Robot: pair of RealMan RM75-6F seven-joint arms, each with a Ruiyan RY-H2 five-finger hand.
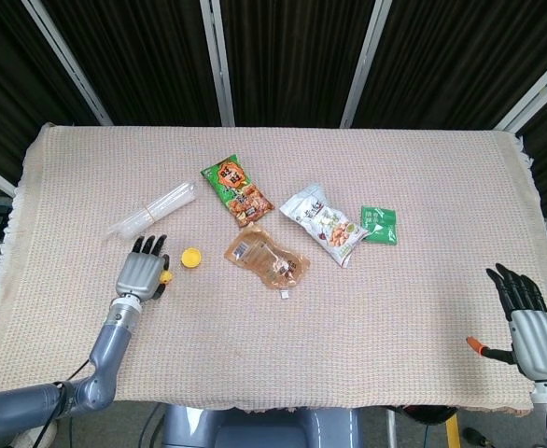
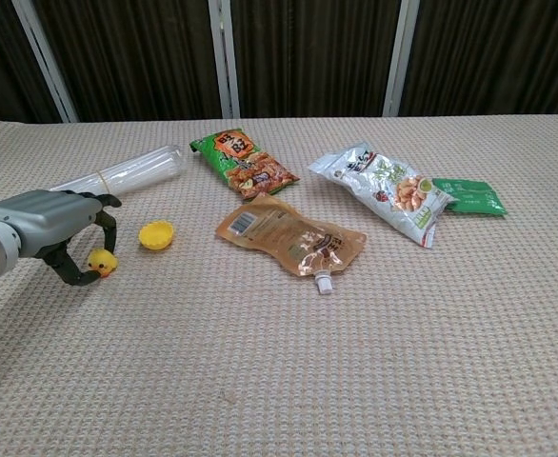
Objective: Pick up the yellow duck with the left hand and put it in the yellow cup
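Observation:
The small yellow duck (image 2: 102, 263) sits on the woven tablecloth at the left, and only its edge (image 1: 165, 276) shows beside my hand in the head view. My left hand (image 2: 52, 222) (image 1: 140, 273) hangs over it. The thumb curls under on the near side and the fingers arch over the far side, so the duck lies in the gap between them. I see no firm grip. The yellow cup (image 2: 156, 234) (image 1: 191, 259) stands just right of the duck, mouth up. At the table's front right, my right hand (image 1: 527, 322) is open and holds nothing.
A clear plastic tube (image 2: 127, 171) lies behind my left hand. Right of the cup lie a brown spouted pouch (image 2: 290, 236), a green-orange snack bag (image 2: 243, 164), a white nut bag (image 2: 382, 191) and a green packet (image 2: 469, 197). The tablecloth's front edge (image 1: 255, 407) runs near both forearms.

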